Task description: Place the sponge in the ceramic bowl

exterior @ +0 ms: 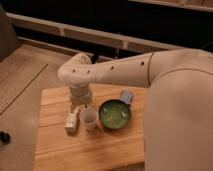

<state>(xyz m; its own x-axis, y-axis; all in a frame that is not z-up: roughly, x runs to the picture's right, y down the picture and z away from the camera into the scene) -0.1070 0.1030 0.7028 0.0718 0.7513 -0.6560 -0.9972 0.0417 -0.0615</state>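
Single high view, looking down over arm [120, 70] (close), gripper [79, 105] above wooden table [90, 150].

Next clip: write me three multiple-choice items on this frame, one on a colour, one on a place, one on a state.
1. The ceramic bowl is: A) green B) white C) red
2. The gripper is: A) over the bowl B) just above the plastic cup and white bottle C) down by the floor
3. The sponge: A) lies in the bowl B) lies on the table behind the bowl C) sits in the cup

Key: 1 A, its inside is glossy green; 2 B, the arm's end hangs over those two; 3 B, it rests past the bowl's far rim.
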